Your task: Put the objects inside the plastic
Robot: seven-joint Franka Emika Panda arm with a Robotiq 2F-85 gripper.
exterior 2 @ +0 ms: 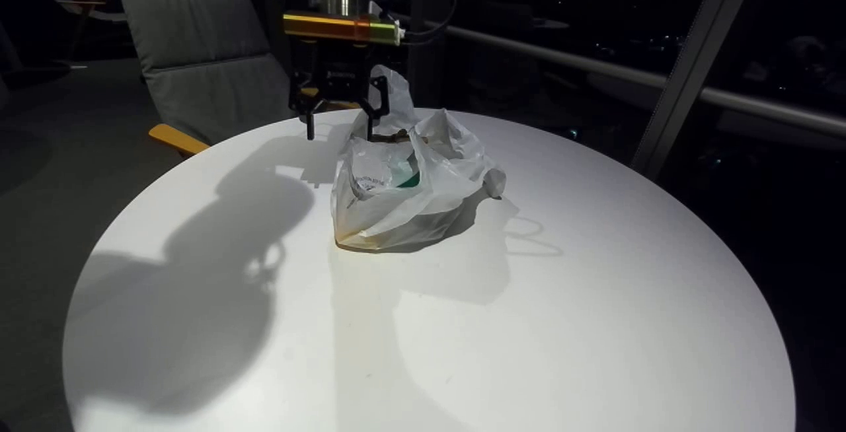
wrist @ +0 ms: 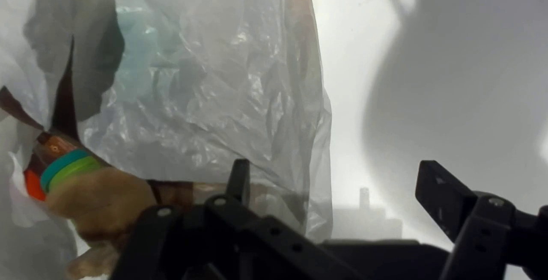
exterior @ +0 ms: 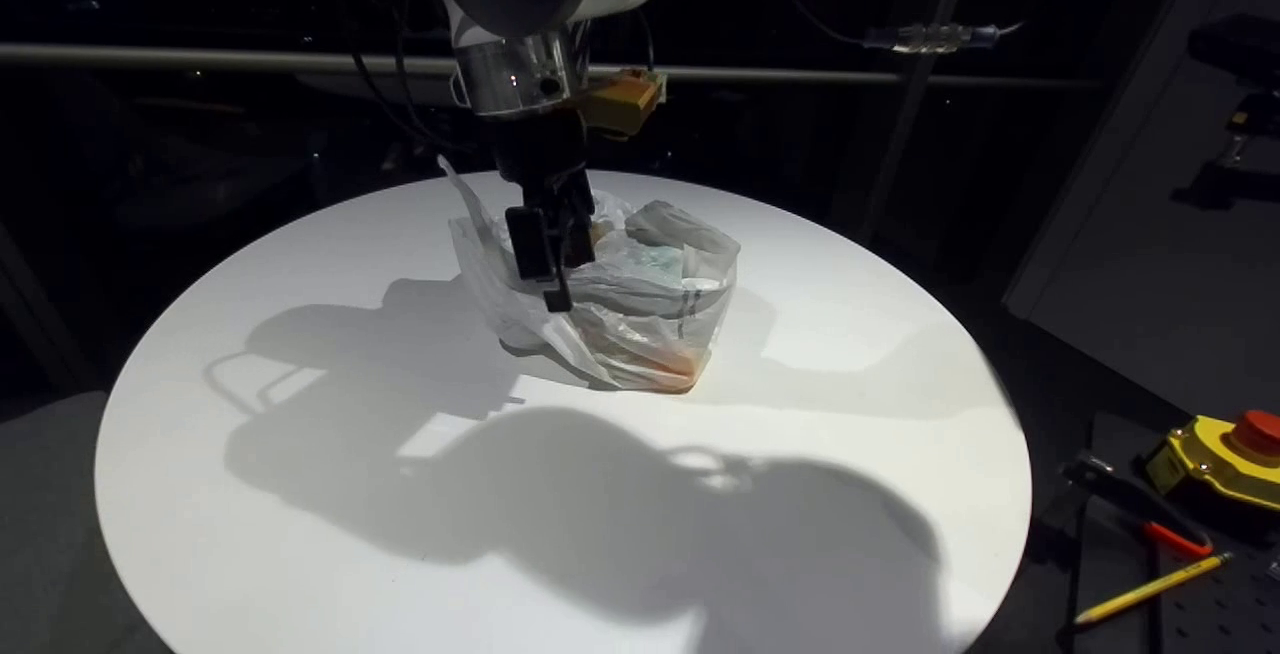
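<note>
The pincer (exterior 2: 340, 137) gapes over the side of the bag (exterior 2: 396, 214), toys (wrist: 102, 198) inside, in from the worktop (exterior 2: 581, 326) edge.

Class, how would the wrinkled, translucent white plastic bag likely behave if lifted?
The wrinkled, translucent white plastic bag looks floppy: its thin film is creased and folded. Its base would probably sag, since a tan plush toy shows in its opening. Glossy highlights suggest it might slip.

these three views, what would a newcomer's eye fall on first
The crumpled white bag on the round table would probably come first, the open black tool hanging by the bag's edge. In the wrist view, teal and green bands beside a tan toy stand out at lower left.
</note>
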